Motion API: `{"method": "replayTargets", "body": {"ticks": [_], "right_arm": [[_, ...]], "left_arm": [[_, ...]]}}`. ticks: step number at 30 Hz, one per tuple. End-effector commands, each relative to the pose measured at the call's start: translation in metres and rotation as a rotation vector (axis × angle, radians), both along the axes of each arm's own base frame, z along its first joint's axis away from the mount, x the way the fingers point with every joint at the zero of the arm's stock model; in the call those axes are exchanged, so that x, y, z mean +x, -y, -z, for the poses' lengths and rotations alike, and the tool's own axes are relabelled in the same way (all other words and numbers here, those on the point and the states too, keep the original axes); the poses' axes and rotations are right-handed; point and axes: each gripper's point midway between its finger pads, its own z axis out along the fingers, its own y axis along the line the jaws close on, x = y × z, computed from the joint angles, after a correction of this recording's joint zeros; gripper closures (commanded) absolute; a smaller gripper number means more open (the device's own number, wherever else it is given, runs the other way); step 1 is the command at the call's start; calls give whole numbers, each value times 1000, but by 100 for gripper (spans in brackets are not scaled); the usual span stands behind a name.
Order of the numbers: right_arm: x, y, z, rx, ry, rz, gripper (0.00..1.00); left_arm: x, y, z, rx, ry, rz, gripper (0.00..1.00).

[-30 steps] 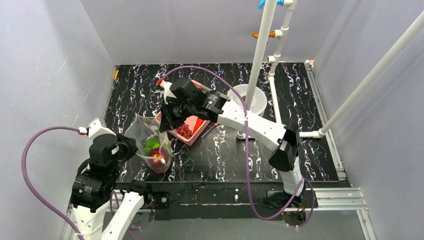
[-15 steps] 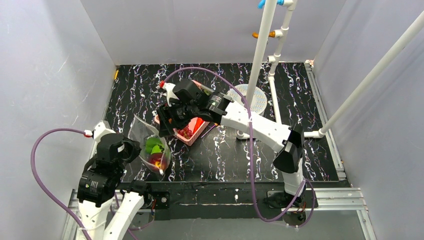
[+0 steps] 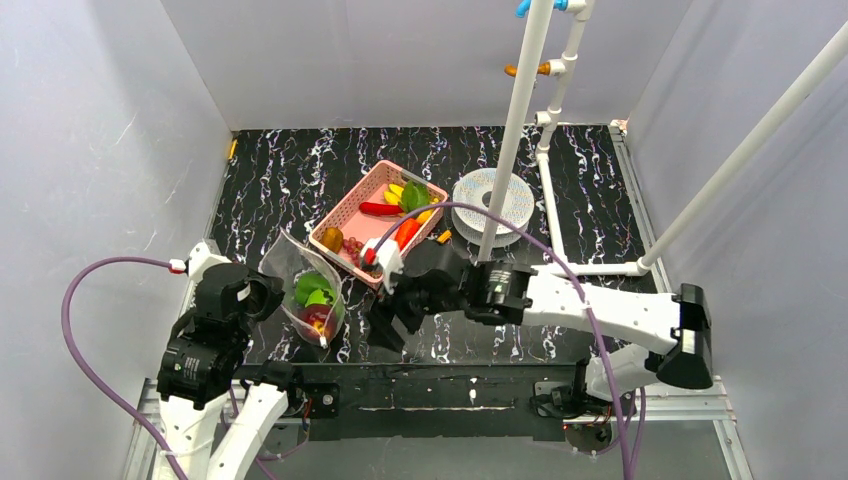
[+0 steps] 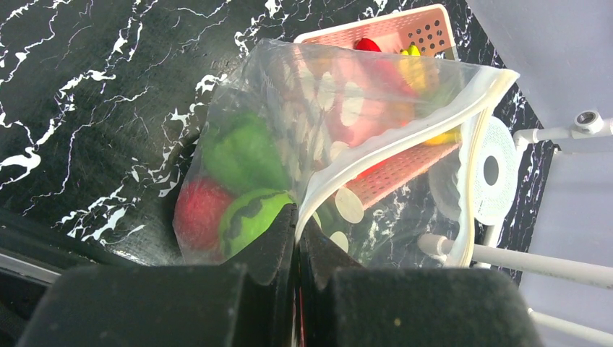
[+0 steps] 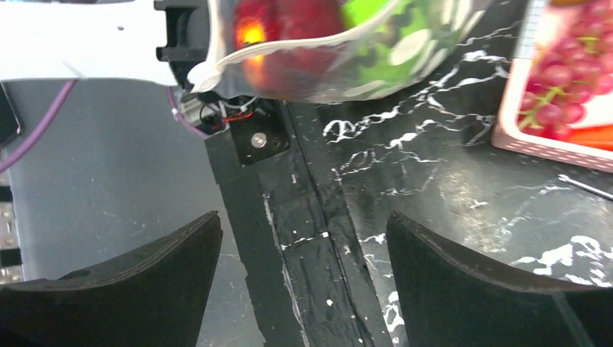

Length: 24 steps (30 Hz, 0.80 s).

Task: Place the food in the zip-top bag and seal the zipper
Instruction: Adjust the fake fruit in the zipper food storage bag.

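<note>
My left jaws clamp the zip-top bag (image 3: 300,272) rim, mouth gaping. My right jaws hang empty, spread wide beside it. Grapes (image 3: 351,245) in the pink basket (image 3: 347,200) lie just beyond, with my right arm nearer.

Open mouth on zip-top bag (image 3: 288,262) — pink basket (image 3: 347,200) just behind.

Bright, even light — right wrist view blurred

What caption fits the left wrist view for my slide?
Shut left tool pinches clear dotted plastic bag holding red and green toy food.
</note>
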Motion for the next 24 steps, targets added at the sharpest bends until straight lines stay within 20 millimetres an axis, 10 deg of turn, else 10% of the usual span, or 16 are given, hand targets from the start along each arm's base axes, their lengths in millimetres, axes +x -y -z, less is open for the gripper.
{"method": "replayTargets", "body": {"ticks": [1,11,24], "right_arm": [[-5,-33,-17,79,83,-31,14],[1,-82,-73,135,162,-103,56],[-2,-107,-42,-3,292,-340,58]], "left_arm": [[2,-2,-4,8,12,-6,100],[-2,6,2,-1,-10,47,100],[-2,6,-3,17,7,63,100]]}}
